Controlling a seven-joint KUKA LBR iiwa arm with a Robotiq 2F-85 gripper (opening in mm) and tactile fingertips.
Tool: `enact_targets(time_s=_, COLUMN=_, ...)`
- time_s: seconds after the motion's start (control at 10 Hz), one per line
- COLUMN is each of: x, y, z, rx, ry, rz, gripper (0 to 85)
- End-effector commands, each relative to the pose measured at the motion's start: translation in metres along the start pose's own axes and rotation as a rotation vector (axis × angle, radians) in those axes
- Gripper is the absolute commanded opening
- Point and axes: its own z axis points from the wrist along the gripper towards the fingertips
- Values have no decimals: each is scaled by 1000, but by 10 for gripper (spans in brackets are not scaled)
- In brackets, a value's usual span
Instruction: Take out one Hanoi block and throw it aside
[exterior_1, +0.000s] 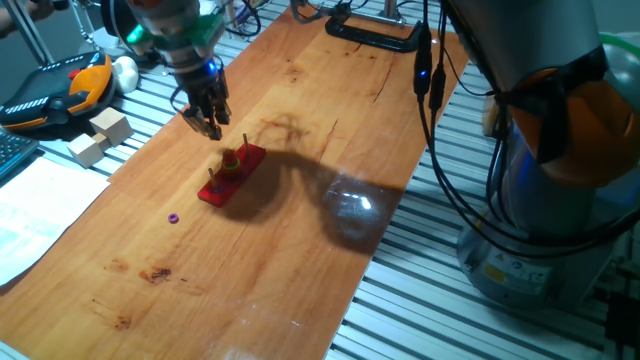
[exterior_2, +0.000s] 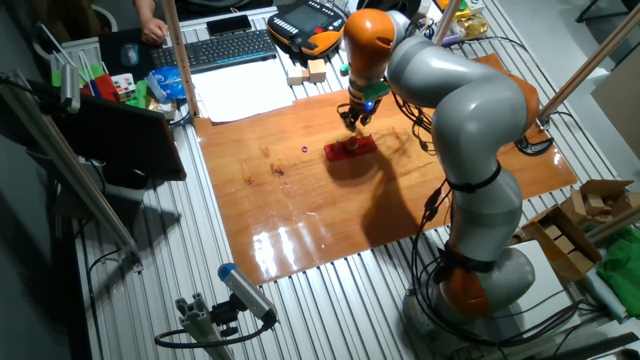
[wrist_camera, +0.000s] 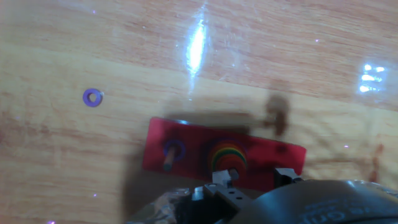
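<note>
A red Hanoi base (exterior_1: 240, 168) lies on the wooden table, also in the other fixed view (exterior_2: 352, 148) and the hand view (wrist_camera: 186, 149). A stack of coloured rings (wrist_camera: 227, 152) sits on its middle peg (exterior_1: 231, 161). A small purple ring (wrist_camera: 173, 147) sits on another peg. One loose purple ring (exterior_1: 173, 217) lies on the table apart from the base, and shows in the hand view (wrist_camera: 93, 97). My gripper (exterior_1: 207, 125) hovers well above the far end of the base, fingers apart with nothing between them (wrist_camera: 254, 177).
Wooden blocks (exterior_1: 100, 135) and a black and orange teach pendant (exterior_1: 55, 90) lie off the board's left edge. A black clamp (exterior_1: 370, 35) sits at the far edge. Cables (exterior_1: 430, 70) hang at the right. A keyboard (exterior_2: 225, 48) and paper (exterior_2: 245, 90) lie beyond.
</note>
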Motion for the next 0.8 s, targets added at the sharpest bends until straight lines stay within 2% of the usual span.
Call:
enact_targets(time_s=0.0, x=0, y=1, z=4, rx=-3, ry=0, rz=2, gripper=437)
enact_targets(time_s=0.3, x=2, y=2, z=25, rx=-5, ry=-14, rz=-2, gripper=477)
enact_targets(time_s=0.7, x=1, y=4, z=41, rx=-14, ry=-22, rz=-1, gripper=490)
